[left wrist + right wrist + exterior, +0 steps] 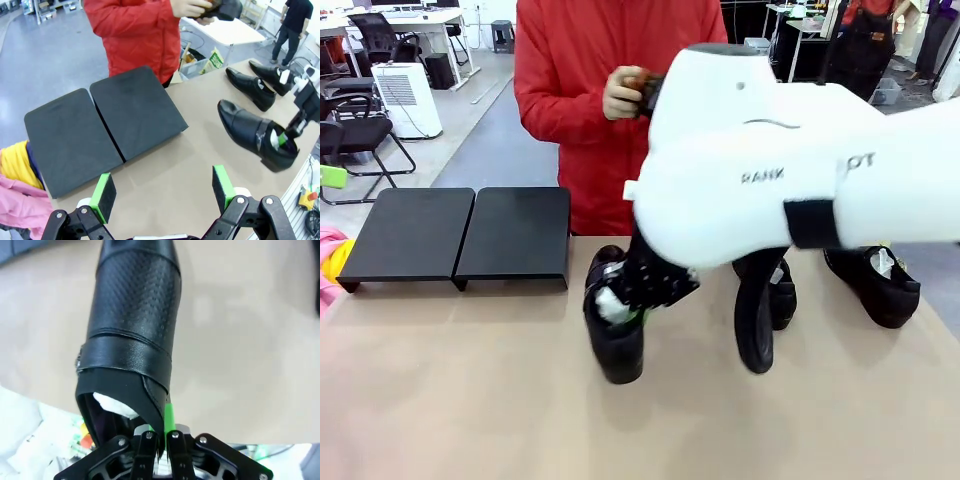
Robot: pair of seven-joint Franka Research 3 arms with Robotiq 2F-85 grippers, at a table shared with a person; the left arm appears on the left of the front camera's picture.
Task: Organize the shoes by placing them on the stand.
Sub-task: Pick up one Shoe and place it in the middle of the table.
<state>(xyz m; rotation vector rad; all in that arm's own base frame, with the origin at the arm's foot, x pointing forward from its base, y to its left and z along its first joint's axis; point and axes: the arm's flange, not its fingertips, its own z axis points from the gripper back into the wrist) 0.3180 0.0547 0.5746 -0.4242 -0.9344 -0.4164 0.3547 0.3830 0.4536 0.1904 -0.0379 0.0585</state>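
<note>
The stand point(455, 235) lies bare at far left; the left gripper point(163, 175) has its fingers wide apart, holding nothing. Above the bench point(440, 400) in the middle, the right gripper point(161, 427) pinches a shoe point(613, 335) tight by its heel wall. Better to keep it level and carry slowly, since such a thin grip may swing.

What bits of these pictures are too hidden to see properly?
- Front view: the right arm covers the middle shoes, so they can't be counted.
- Front view: the dark thing in the person's hand is half behind that arm.
- Right wrist view: the held shoe has its toe cut off by the top edge.
</note>
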